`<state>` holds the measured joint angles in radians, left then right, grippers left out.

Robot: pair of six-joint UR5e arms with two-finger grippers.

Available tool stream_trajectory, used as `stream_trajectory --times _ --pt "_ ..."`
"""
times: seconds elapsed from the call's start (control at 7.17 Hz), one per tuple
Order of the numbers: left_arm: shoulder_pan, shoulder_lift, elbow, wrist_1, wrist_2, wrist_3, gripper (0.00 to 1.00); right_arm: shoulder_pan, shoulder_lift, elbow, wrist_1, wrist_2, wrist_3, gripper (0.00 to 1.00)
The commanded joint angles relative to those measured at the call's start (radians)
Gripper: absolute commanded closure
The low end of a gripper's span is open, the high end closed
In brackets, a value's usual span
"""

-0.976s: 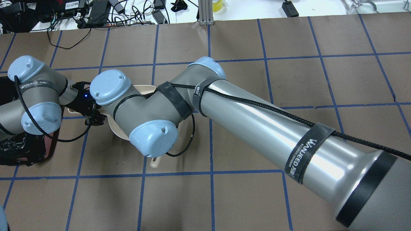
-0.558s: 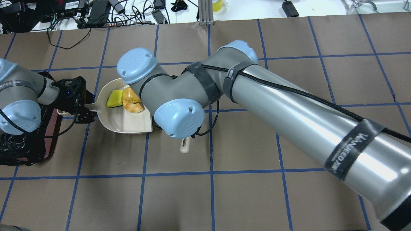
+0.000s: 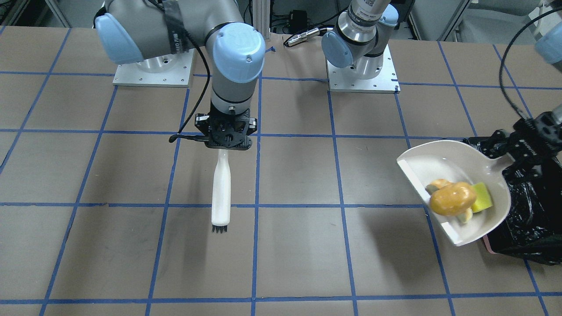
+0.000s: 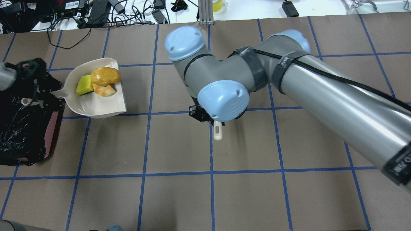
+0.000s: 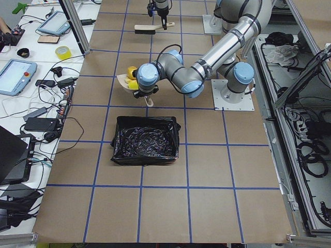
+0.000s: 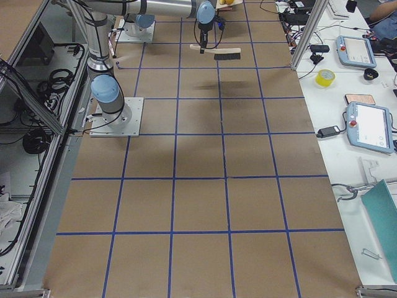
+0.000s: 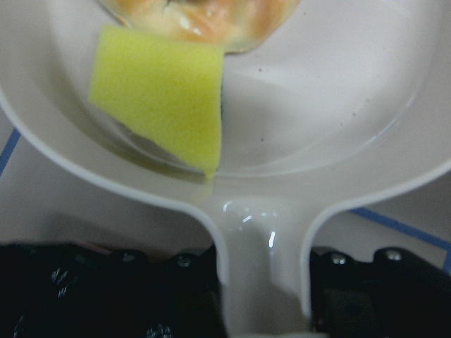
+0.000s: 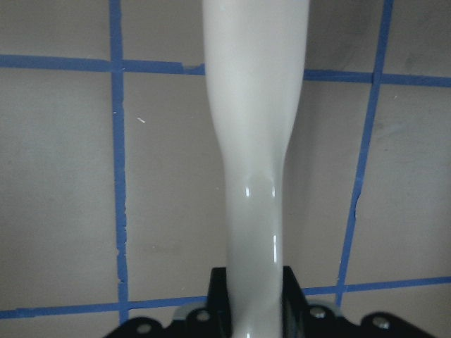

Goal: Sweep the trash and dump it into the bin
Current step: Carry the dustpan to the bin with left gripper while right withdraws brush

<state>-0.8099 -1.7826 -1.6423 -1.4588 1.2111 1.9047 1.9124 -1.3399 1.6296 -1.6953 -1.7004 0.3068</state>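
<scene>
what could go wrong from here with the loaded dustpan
The potato-like piece sits right at the open lip of the dustpan, so it may roll onto the table. The dustpan is beside the bin, not over it, so tipping now would likely miss. The left gripper holds only the handle, which might twist.

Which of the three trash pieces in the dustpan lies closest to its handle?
The yellow-green sponge wedge, right at the dustpan handle end by the left hand; the golden-brown lump and tan crescent sit nearer the open lip.
</scene>
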Motion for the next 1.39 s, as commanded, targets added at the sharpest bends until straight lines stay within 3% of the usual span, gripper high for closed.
stream_trajectory --times 0.0,0.42,0.7,0.98,1.25 --pt "0.192 -0.007 0.071 -0.087 0.031 -0.001 1.0 -0.148 -0.022 0.01 -0.01 -0.002 -0.16 1.0" --pt "0.363 -0.028 0.11 -0.081 0.139 -0.033 1.0 -0.348 -0.027 0.018 -0.02 0.008 -0.406 1.0" --pt "0.4 -0.031 0.159 -0.08 0.27 -0.035 1.0 -0.459 -0.027 0.059 -0.108 0.01 -0.542 1.0" --pt "0.379 -0.04 0.18 -0.027 0.432 -0.036 1.0 -0.574 -0.012 0.163 -0.287 0.018 -0.693 1.0" --pt "0.217 -0.037 0.197 0.056 0.674 -0.021 1.0 -0.654 -0.004 0.194 -0.314 0.018 -0.744 1.0"
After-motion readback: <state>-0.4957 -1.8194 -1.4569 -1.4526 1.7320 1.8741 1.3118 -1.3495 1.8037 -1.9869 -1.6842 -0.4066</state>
